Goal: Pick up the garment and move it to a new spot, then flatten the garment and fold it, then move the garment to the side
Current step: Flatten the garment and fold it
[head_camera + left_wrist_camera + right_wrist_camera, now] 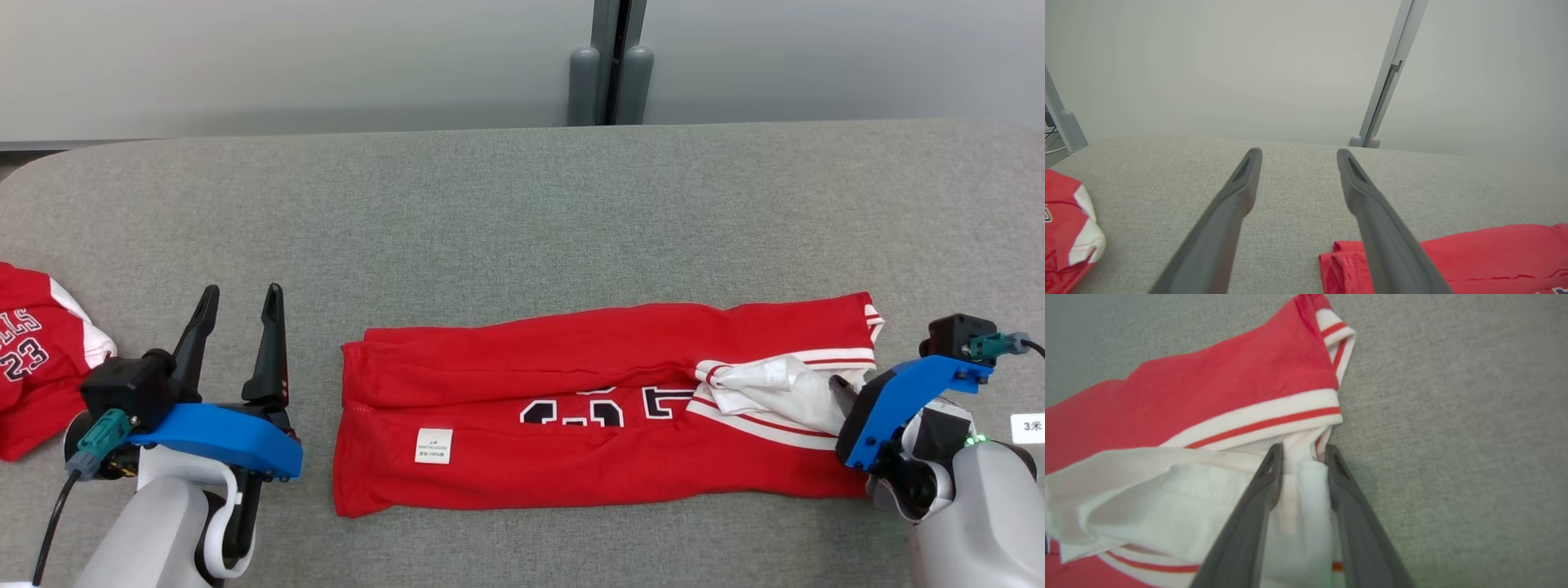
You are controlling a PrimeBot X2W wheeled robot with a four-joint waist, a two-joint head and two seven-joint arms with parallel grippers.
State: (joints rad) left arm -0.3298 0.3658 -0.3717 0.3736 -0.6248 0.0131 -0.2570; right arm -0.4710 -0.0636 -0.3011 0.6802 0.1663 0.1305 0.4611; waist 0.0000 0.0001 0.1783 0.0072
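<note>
While the red jersey with white striped trim and dark numerals lies as a long, narrow band across the near middle of the grey felt-like tabletop, the right gripper is down at its right end. In the right wrist view its two dark fingers stand fairly narrow on either side of a raised ridge of the white inner cloth, just below the striped band, and the cloth fills the gap between them. Whether they actually pinch it I cannot tell. A small white square label shows on the garment's lower left part, and the numerals are half hidden under the upper fold.

The left gripper is above bare tabletop, just beside the garment's left end and not touching it. Its fingers are spread wide with nothing between them (the left wrist view shows only grey surface between the tips).

A second red and white jersey marked 23 lies bunched at the table's far left edge, well apart from the first.
</note>
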